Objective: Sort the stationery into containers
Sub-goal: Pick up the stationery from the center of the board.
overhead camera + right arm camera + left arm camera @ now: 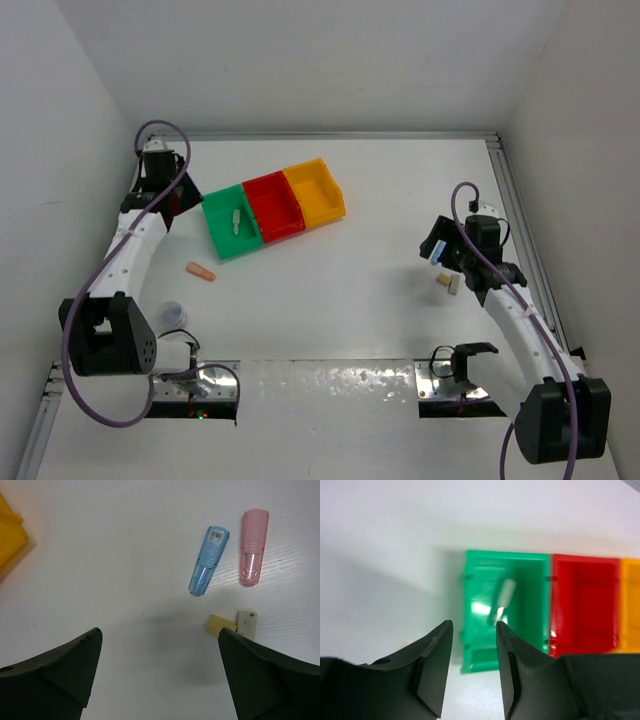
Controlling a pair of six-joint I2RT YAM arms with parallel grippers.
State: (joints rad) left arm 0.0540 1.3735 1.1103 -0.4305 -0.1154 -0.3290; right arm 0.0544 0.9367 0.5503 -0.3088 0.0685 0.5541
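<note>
The pale stick [504,600] in the green bin [505,555] is blurred beyond identifying, the yellow-orange bin [631,605] runs off the frame (both wrist views), and the right gripper [159,632] covers a corner of the beige block [247,622].

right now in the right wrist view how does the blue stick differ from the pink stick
The blue stick carries a barcode sticker at its wide end; the pink stick shows none. The blue stick lies slanted in that view, the pink stick nearly straight up the frame. Both are translucent, alike in shape, flat on the table.
</note>
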